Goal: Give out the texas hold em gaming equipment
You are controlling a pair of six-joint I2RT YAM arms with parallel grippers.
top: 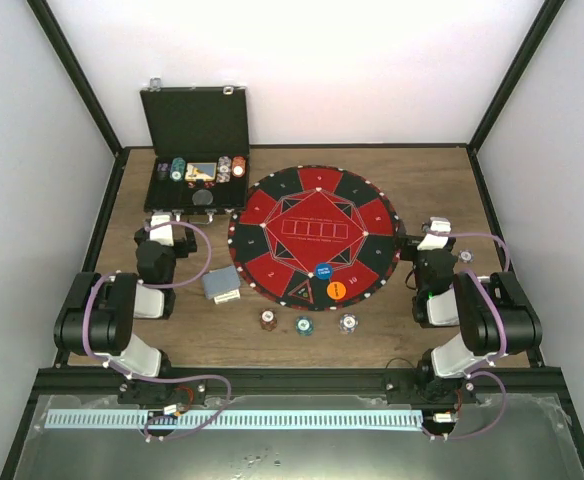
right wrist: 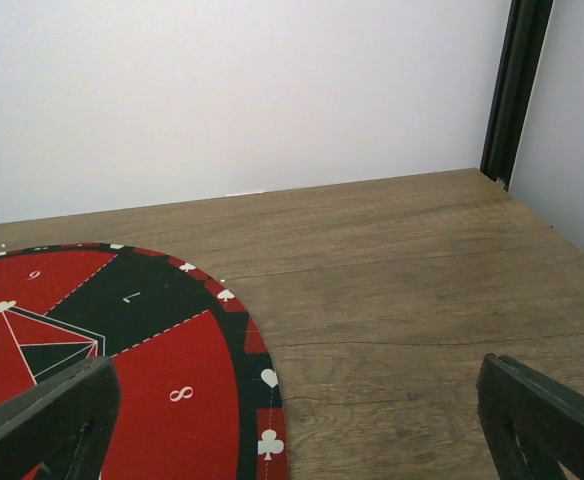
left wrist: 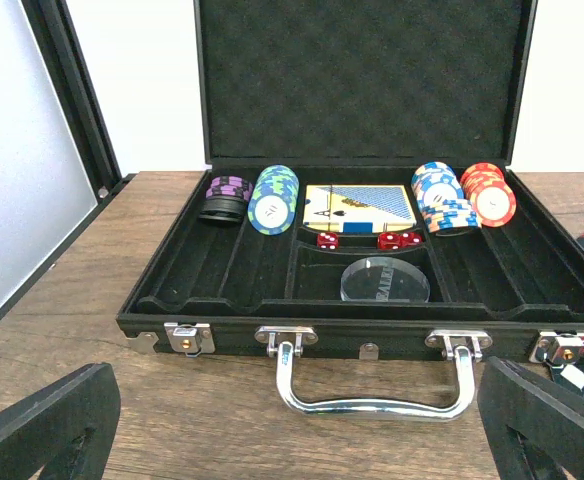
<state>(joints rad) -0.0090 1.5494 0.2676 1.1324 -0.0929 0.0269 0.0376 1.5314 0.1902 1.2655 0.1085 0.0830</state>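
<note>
Three single poker chips lie on the table in front of the mat: a brown-red chip (top: 268, 320), a teal chip (top: 303, 324) and a white chip (top: 347, 322). A blue button (top: 322, 271) and an orange button (top: 337, 290) sit on the mat's near edge. A grey-blue deck of cards (top: 222, 284) rests left of the mat. My left gripper (top: 169, 230) (left wrist: 297, 435) is open and empty, facing the case handle (left wrist: 372, 378). My right gripper (top: 434, 233) (right wrist: 297, 440) stands open and empty over bare wood beside the mat's right edge.
The open black case (top: 194, 120) at the back left holds chip stacks (left wrist: 272, 198) (left wrist: 487, 192), cards (left wrist: 360, 203), red dice (left wrist: 400, 239) and a clear disc (left wrist: 384, 280). The round red-and-black mat (top: 312, 232) (right wrist: 162, 390) fills the centre. Enclosure walls and black posts border the table.
</note>
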